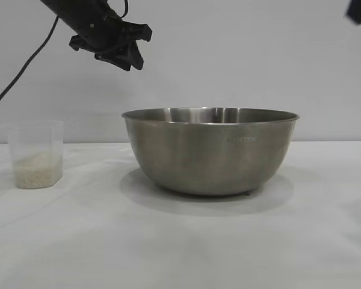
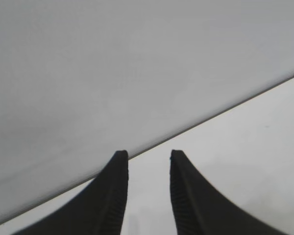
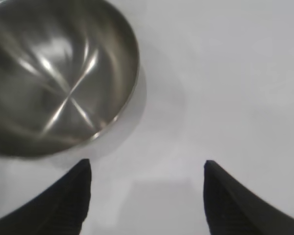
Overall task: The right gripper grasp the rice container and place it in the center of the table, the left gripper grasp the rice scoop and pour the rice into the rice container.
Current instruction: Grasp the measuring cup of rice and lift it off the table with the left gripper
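In the exterior view you have the rice container (image 1: 210, 150) standing upright on the table (image 1: 180, 241), a little right of the frame's centre, with nothing touching it. Look to the left edge and you find the rice scoop (image 1: 36, 154), also upright on the cloth and well apart from the bowl; the rice (image 1: 36, 170) fills only its lower part. Your left gripper (image 1: 121, 53) hangs in the upper left of that frame, above the gap between scoop and bowl and clear of both. In its own wrist view the left gripper (image 2: 148, 161) shows its two fingers a narrow way apart with only bare cloth and the wall between and beyond them, so it holds nothing. Your right gripper (image 3: 147, 169) appears in its wrist view with its fingers spread wide and empty; the bowl lies in the upper left of that frame, apart from the fingertips, and its inside shows no grains. In the exterior view only a dark corner at the upper right marks the right arm.
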{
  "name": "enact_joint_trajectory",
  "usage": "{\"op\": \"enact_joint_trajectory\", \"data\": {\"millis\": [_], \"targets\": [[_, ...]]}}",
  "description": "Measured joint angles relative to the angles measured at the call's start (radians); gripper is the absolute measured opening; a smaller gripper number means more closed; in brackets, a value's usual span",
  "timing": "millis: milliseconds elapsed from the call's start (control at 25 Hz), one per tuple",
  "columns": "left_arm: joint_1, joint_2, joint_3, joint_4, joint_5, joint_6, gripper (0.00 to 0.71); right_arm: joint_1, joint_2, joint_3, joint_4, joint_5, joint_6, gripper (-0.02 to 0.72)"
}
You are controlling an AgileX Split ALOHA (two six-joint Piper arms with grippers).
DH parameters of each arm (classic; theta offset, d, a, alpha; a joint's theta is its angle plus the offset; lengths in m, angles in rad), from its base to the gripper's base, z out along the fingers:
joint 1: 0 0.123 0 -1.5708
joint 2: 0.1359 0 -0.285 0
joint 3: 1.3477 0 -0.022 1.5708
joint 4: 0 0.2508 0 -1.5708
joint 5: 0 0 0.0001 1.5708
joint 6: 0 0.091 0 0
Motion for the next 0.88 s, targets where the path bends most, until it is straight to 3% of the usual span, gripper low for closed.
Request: {"op": "enact_joint_trajectory", "data": {"millis": [360, 640, 880], "targets": [[0.0, -0.001, 0.0, 0.004, 0.005, 0.0, 0.192, 0.0, -0.251, 0.06, -0.095, 0.214, 0.108, 0.421], [0.0, -0.014, 0.0, 0.026, 0.005, 0.0, 0.192, 0.0, -0.411, 0.073, -0.136, 0.245, 0.144, 0.421], [0.0, -0.018, -0.002, 0.03, 0.005, -0.002, 0.192, 0.0, -0.471, 0.084, -0.157, 0.343, 0.149, 0.421]]}}
